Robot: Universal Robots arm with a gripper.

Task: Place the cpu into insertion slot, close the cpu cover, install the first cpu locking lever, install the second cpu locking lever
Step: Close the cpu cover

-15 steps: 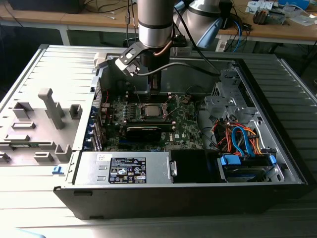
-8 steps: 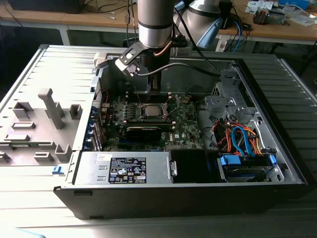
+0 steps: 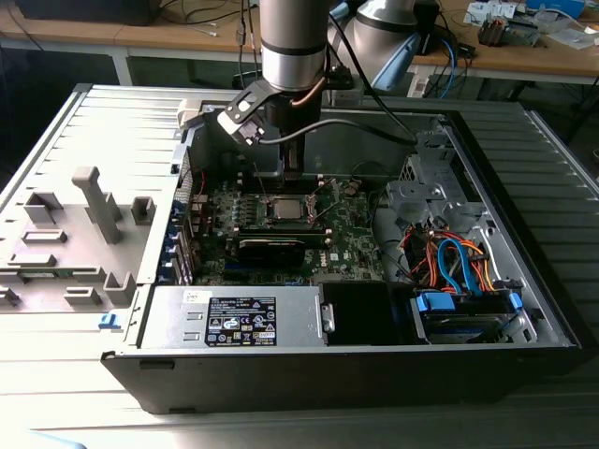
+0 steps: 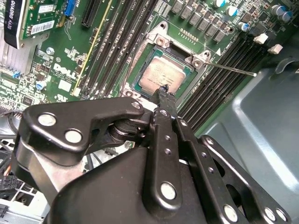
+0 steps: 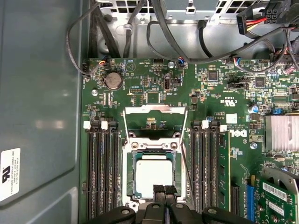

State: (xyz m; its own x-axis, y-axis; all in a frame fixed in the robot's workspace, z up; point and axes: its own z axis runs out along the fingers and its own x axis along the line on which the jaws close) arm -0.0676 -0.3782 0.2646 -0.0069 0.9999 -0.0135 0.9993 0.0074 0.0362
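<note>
Plainly, in the exterior view the arm reaches down into the open computer case (image 3: 374,369). Its gripper (image 3: 292,176) hangs just above the green circuit board (image 3: 351,234), close over the cpu (image 3: 285,208), which lies flat in the middle of that board. In the second wrist view the gripper's fingers are pressed together with nothing between them. Their tip is over the near edge of the cpu, though I cannot tell whether it touches. The cpu sits square inside the insertion slot (image 4: 160,41), so the first step looks done. A locking lever (image 4: 231,68), a thin metal rod, juts out free to one side of the slot and seems unlatched. In the first wrist view the cpu cover (image 5: 154,109) is tipped back off the slot, the board shows through its window, and the chip's silver top lies bare. By my judgement, closing the cover and seating both levers are what is left.
</note>
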